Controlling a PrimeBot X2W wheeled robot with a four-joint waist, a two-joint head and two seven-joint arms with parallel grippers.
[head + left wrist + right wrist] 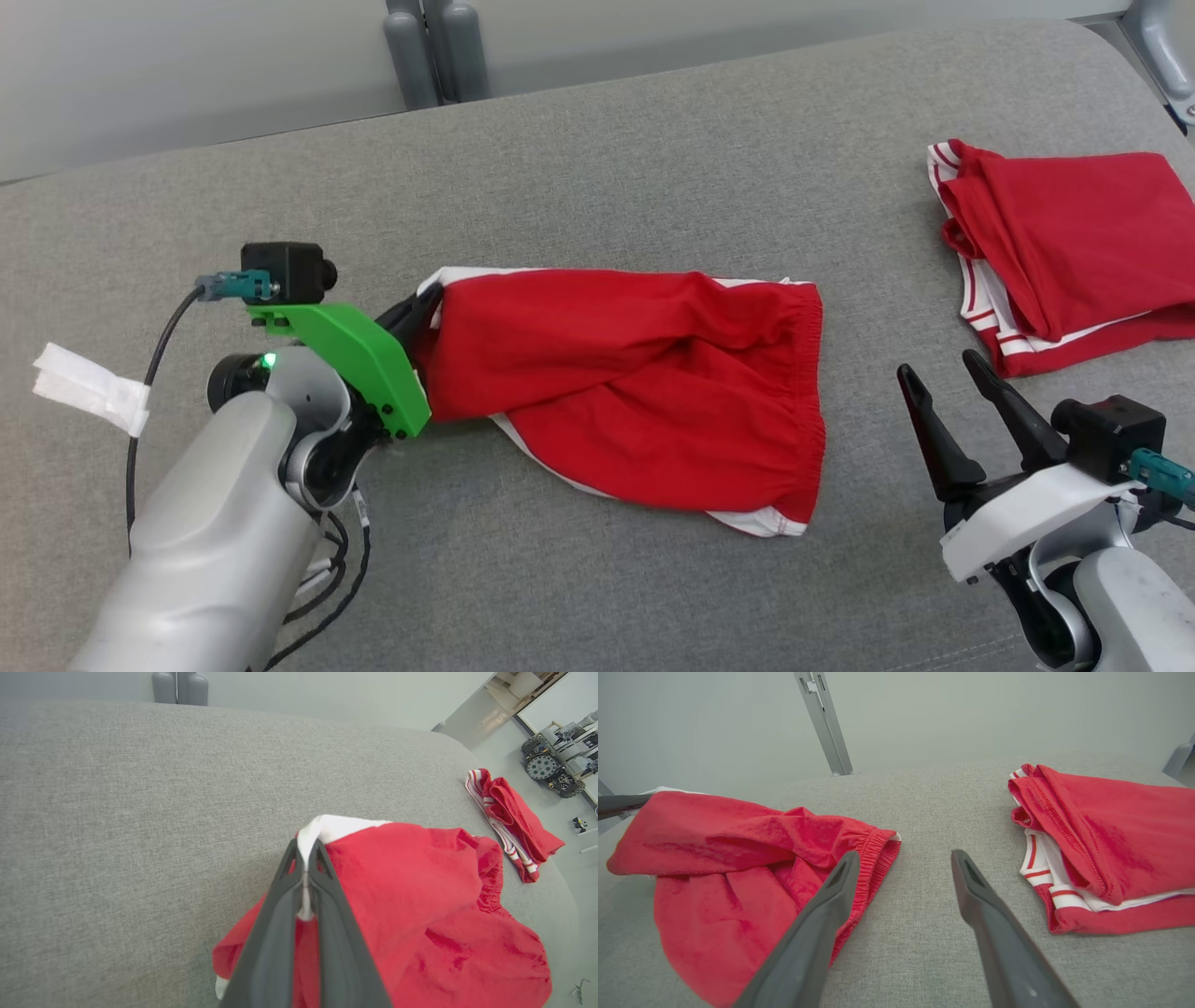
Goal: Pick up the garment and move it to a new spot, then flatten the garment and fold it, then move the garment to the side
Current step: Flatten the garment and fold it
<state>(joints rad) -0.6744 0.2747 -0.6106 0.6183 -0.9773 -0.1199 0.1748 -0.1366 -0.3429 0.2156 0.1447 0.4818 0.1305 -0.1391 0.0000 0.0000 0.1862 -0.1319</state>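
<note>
The task looks to be at its very start; the red garment [635, 373] lies crumpled and twisted in the middle of the grey table [653, 140], with no sign of flattening or folding, so moving it to a new spot, smoothing, folding and setting it aside all seem left to do. The left gripper [425, 303] is clamped tight on the garment's white-edged corner at its left end, while the bulk of the cloth rests on the table, so I judge the pick-up grasped but not lifted. The right gripper [943, 369] stands wide and holds nothing, near the garment's waistband end and between it and a second red garment [1074, 243], which lies folded at the right and well apart. The head view gives the whole layout with both grippers, and the green mount [359, 359] does not hide the pinch. The left wrist view shows it plainly, white hem squeezed between the 2 fingers [280, 905]. The right wrist view shows the gathered elastic waistband [873, 858] just beside its own left finger, and the second garment's striped trim [1041, 877].
</note>
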